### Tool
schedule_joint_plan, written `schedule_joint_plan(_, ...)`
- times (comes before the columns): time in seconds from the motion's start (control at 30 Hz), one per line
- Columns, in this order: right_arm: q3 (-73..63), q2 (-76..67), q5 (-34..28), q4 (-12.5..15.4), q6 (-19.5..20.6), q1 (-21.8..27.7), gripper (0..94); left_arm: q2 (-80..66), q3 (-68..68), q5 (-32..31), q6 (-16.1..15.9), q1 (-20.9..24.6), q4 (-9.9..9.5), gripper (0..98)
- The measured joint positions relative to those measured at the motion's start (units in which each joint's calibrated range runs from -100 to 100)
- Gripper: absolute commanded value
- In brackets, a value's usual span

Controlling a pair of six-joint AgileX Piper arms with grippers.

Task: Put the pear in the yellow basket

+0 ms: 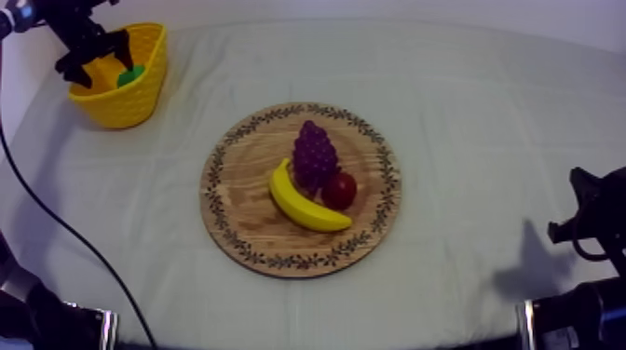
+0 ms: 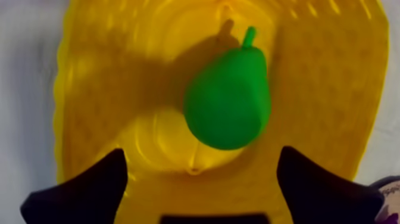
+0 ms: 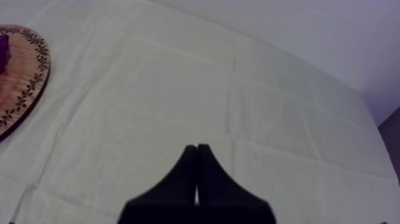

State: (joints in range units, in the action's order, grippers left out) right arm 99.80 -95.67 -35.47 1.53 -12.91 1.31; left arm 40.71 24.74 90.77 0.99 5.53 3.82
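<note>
The green pear (image 2: 227, 101) lies inside the yellow basket (image 2: 107, 89), free of any grip. My left gripper (image 2: 202, 152) hangs open just above it, one finger to each side of the basket's hollow. From above, the same gripper (image 1: 101, 63) hovers over the basket (image 1: 126, 107) at the table's far left corner, and the pear (image 1: 130, 75) shows green inside. My right gripper (image 3: 197, 148) is shut on nothing, its fingers together as a narrow wedge over bare cloth. It rests low at the right side (image 1: 582, 219).
The round wooden board (image 1: 279, 261) sits mid-table with a banana (image 1: 303, 205), a bunch of grapes (image 1: 314, 154) and a small red fruit (image 1: 340, 190) on it. The board's rim (image 3: 24, 83) lies well away from my right gripper, across open cloth.
</note>
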Motion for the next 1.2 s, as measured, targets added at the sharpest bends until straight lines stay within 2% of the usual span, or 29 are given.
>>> schedule_joint_plan(0.33, 0.0, 0.0, 0.0, 0.0, 0.0, 0.0, 0.4, -3.9, -2.2, 0.0, -0.1, -0.4, -0.07, 96.1)
schedule_joint_plan(0.67, 0.0, 0.0, 0.0, 0.0, 0.0, 0.0, 0.4, -16.0, -9.3, 1.2, -0.2, -1.7, -0.19, 92.9)
schedule_joint_plan(0.8, 0.0, 0.0, 0.0, 0.0, 0.0, 0.0, 0.4, -21.9, -11.8, 2.2, -0.1, -2.2, -0.3, 88.0)
schedule_joint_plan(1.2, 0.0, 0.0, 0.1, 0.0, 0.0, 0.0, 0.4, -42.8, -23.7, 2.9, 0.7, -4.1, -1.19, 61.5)
